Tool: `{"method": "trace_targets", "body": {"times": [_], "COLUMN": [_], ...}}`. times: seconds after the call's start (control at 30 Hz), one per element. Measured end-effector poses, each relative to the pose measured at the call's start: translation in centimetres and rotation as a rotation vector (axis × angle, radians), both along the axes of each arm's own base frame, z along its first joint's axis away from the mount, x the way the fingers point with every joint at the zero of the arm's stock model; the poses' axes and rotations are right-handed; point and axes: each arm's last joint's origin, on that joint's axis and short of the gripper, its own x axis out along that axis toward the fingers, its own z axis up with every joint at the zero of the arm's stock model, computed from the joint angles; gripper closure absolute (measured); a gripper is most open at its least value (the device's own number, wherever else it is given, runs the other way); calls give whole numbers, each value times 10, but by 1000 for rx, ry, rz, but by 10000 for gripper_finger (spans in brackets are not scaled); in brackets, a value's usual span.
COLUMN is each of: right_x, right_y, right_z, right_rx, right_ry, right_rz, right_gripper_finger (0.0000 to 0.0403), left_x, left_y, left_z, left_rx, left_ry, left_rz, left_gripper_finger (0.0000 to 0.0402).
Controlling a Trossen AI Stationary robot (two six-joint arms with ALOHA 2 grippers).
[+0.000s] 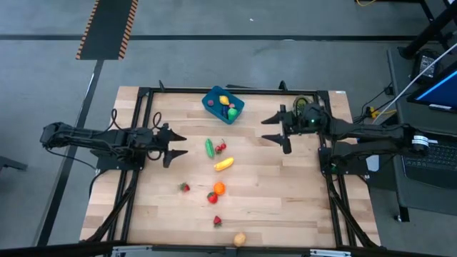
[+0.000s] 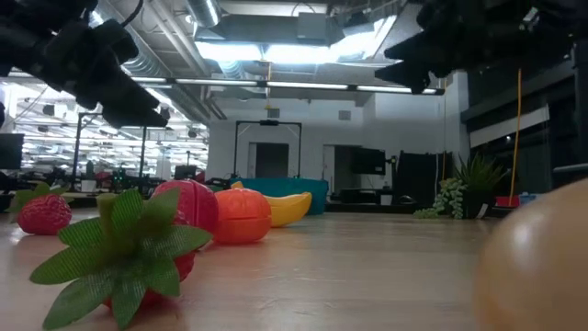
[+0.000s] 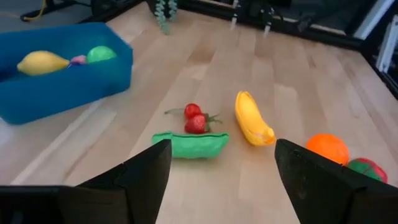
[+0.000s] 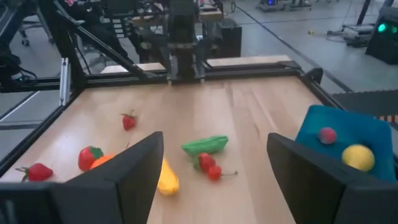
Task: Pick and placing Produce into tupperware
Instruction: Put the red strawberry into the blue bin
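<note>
The blue tupperware [image 1: 214,108] stands at the table's far middle and holds a yellow lemon [image 3: 42,62], a green piece [image 3: 101,54] and a small pink piece. Loose produce lies on the wood: a green pea pod [image 1: 209,148], red cherries [image 1: 221,148], a yellow banana [image 1: 223,164], an orange [image 1: 219,188], three red strawberries [image 1: 185,187] [image 1: 217,221] and a tan potato [image 1: 239,239]. My left gripper [image 1: 178,145] hangs open above the table, left of the pea pod. My right gripper [image 1: 271,129] hangs open to the right of the tupperware, pointing toward the produce.
A black metal frame [image 1: 235,90] runs along the table's far edge and sides. A grey-green plant sprig [image 3: 165,12] stands at the far right corner. Bare wood lies between the produce and the right arm and along the near left.
</note>
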Motion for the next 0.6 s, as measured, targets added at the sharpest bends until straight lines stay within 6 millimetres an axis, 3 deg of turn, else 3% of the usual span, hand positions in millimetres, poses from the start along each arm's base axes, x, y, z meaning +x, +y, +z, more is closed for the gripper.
{"method": "trace_targets", "body": {"times": [0.2, 0.6], "right_x": [-1, -1], "right_y": [0, 0], "right_z": [-5, -5], "right_rx": [29, 27], "right_ry": [17, 19], "right_rz": [-6, -5], "right_gripper_finger": [114, 114], "left_x": [13, 45], "left_y": [-8, -39], "left_z": [26, 52], "left_rx": [8, -9], "left_ry": [26, 420], "left_rz": [-61, -176], "left_gripper_finger": [137, 140]}}
